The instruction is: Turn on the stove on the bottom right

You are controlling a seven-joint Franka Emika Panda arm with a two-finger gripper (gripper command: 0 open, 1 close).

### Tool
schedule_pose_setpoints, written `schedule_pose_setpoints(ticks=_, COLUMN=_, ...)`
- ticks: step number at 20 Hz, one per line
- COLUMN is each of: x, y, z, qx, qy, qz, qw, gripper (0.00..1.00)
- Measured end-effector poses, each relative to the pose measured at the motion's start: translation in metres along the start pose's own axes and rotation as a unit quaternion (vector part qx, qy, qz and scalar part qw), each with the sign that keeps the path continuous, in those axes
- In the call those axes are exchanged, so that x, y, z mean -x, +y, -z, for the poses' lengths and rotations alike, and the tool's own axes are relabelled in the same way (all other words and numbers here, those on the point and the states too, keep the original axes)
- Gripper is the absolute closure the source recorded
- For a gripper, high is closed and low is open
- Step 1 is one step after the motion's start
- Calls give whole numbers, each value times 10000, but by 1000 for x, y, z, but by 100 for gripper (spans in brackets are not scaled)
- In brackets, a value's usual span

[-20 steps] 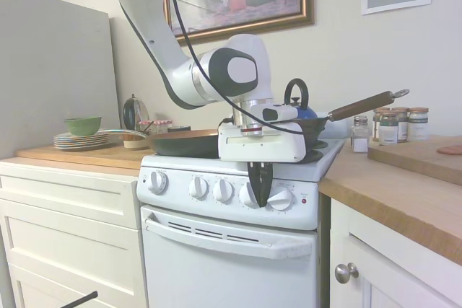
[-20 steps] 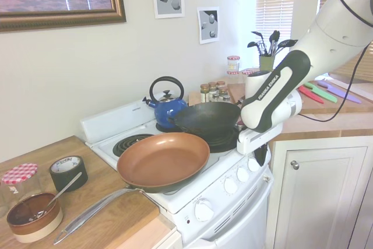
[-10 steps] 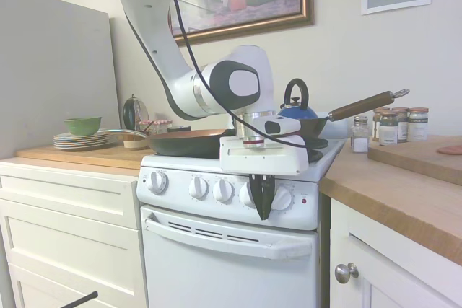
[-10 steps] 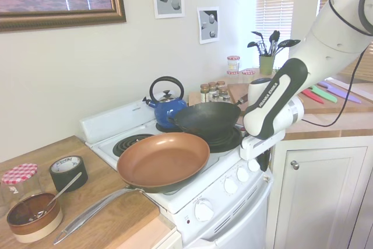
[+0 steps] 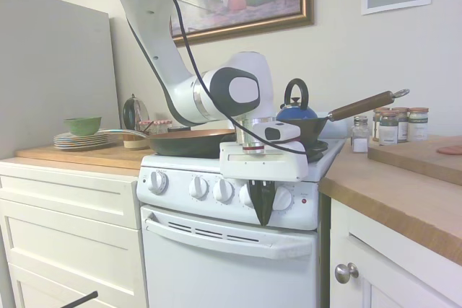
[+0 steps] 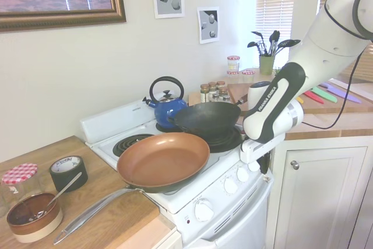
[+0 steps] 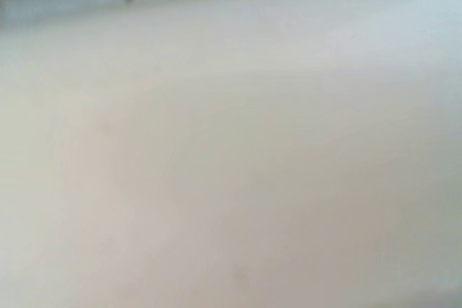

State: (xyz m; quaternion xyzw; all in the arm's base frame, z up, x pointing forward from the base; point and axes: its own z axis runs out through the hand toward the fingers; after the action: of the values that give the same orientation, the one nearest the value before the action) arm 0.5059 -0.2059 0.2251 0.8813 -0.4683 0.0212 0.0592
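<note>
We see the stove in the lower middle of the first exterior frame, wedged between white cabinets, its row of knobs running across the front panel below the burners. The gripper hangs straight down in front of that panel, toward the right end of the row, and its dark fingers look pressed together to a point, clenched on nothing as far as we can tell. We judge it sits there because the knob for the bottom right burner lies at that end, close to the small red light; the fingers cover the panel between two knobs, and whether they touch either we cannot tell. The wrist view shows only a pale blur, which fits a camera very near the white front. Above, a copper pan and a dark wok sit on the burners, with a blue kettle behind; the wok's handle juts to the right, clear of the arm. Spice jars stand on the tabletop at right. The oven handle runs just beneath the fingers, leaving little room below them.
</note>
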Motion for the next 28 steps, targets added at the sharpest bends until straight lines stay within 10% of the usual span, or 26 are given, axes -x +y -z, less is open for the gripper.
schedule_pose_setpoints(ticks=12, x=29, y=22, z=71, qx=-266, qy=378, qz=291, qw=9985, gripper=100)
schedule_pose_setpoints(ticks=13, x=35, y=24, z=78, qx=-283, qy=376, qz=325, qw=9984, gripper=0)
schedule_pose_setpoints(ticks=28, x=88, y=29, z=113, qx=-295, qy=185, qz=554, qw=9979, gripper=0)
